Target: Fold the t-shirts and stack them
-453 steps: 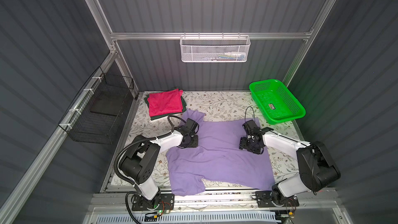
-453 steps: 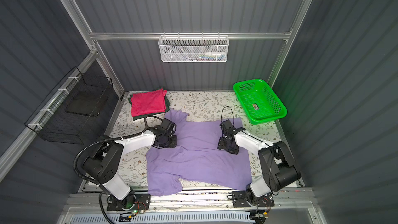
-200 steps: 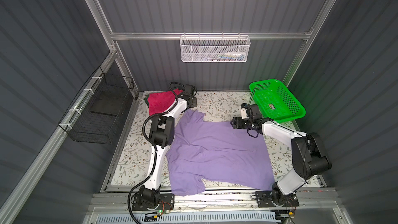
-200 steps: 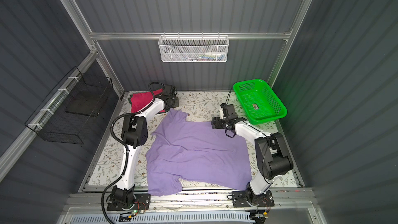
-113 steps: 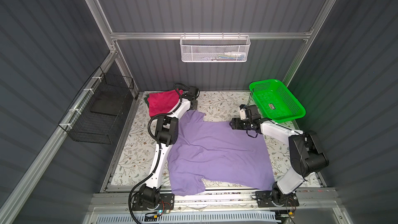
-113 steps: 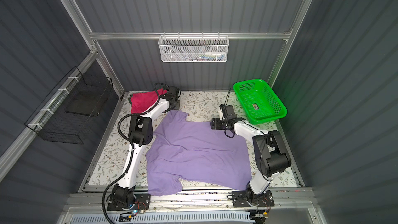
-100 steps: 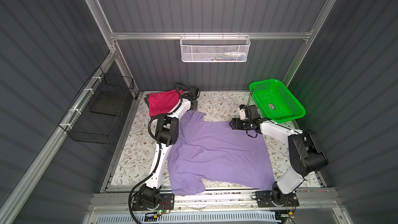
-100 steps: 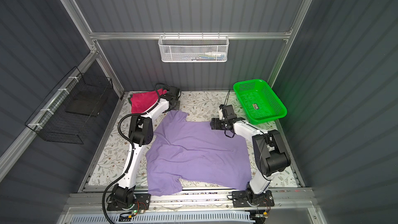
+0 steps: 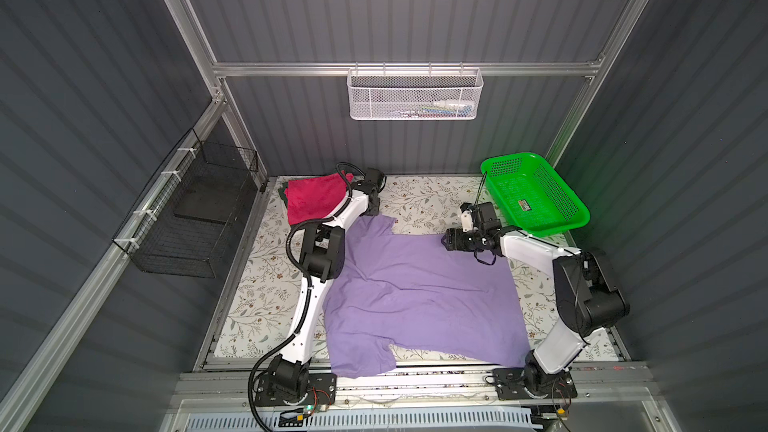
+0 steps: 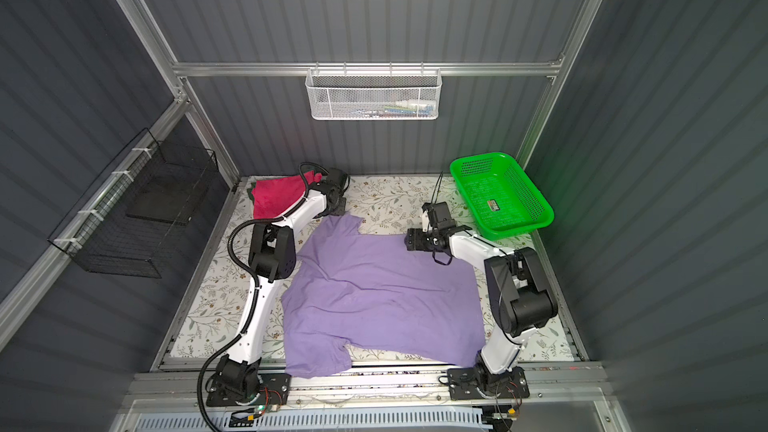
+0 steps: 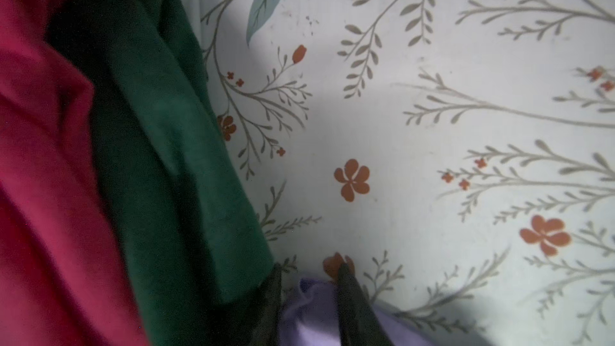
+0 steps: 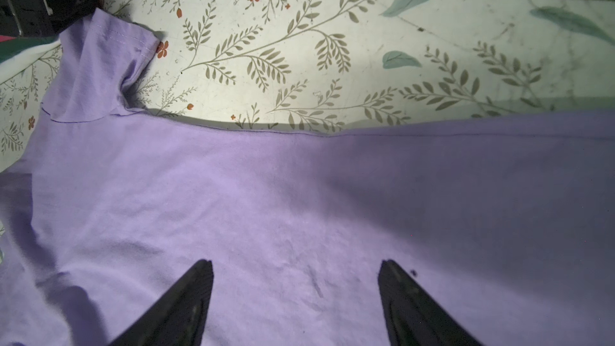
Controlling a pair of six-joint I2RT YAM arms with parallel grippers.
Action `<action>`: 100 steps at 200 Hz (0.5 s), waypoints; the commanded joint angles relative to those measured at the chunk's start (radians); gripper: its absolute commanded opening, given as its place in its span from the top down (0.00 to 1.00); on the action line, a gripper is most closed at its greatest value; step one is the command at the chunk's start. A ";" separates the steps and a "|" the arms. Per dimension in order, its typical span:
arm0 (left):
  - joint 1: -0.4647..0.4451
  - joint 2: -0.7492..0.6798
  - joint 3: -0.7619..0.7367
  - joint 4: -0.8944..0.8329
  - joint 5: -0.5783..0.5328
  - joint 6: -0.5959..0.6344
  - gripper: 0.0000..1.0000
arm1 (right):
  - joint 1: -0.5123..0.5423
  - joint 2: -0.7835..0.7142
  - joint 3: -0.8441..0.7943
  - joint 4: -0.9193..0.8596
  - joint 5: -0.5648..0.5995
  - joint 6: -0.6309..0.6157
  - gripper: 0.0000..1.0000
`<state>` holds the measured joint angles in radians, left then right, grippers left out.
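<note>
Left arm stretched up-frame, left gripper (image 11: 309,272) narrowly parted around tee (image 9: 415,284) sleeve, hold unclear, right gripper (image 12: 294,262) hovered wide apart over tee.

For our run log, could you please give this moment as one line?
shirt: lavender t-shirt spread, unfolded | left pincer: sleeve between jaws, grip unclear | right pincer: open over it | stack: magenta t-shirt on dark green t-shirt

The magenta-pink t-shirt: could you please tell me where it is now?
In both top views the magenta-pink t-shirt lies in the table's far left corner, on the dark green t-shirt, beside the left end effector.
</note>
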<state>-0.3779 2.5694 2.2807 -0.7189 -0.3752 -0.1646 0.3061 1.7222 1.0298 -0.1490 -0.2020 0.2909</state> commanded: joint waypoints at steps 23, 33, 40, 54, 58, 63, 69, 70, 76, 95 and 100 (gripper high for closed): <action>0.018 0.040 -0.028 -0.004 0.132 -0.015 0.73 | -0.002 0.020 0.026 -0.027 -0.007 -0.002 0.19; 0.027 0.050 -0.016 -0.004 0.171 -0.024 0.75 | -0.003 0.022 0.028 -0.031 -0.007 -0.003 0.19; 0.033 0.057 -0.010 -0.003 0.193 -0.029 0.76 | -0.003 0.023 0.029 -0.033 -0.005 -0.004 0.19; 0.041 0.061 -0.010 0.004 0.226 -0.035 0.79 | -0.003 0.026 0.030 -0.035 -0.006 -0.004 0.19; 0.042 0.062 -0.010 0.005 0.228 -0.034 0.80 | -0.002 0.027 0.032 -0.035 -0.006 -0.005 0.19; 0.042 0.061 -0.011 0.006 0.229 -0.034 0.82 | -0.002 0.026 0.033 -0.037 -0.006 -0.005 0.19; 0.042 0.058 -0.015 0.010 0.231 -0.031 0.84 | -0.002 0.027 0.033 -0.038 -0.006 -0.005 0.19; 0.042 0.057 -0.018 0.011 0.231 -0.031 0.84 | -0.002 0.027 0.033 -0.037 -0.006 -0.005 0.19; 0.042 0.050 -0.026 0.016 0.231 -0.030 0.86 | -0.003 0.026 0.032 -0.037 -0.006 -0.006 0.19; 0.042 0.022 -0.053 0.031 0.222 -0.026 0.95 | -0.003 0.031 0.035 -0.037 -0.009 -0.005 0.19; 0.042 0.014 -0.062 0.036 0.221 -0.027 0.98 | -0.002 0.031 0.035 -0.038 -0.012 -0.004 0.19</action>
<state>-0.3428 2.5702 2.2715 -0.6613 -0.1898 -0.1932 0.3061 1.7336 1.0389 -0.1646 -0.2031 0.2882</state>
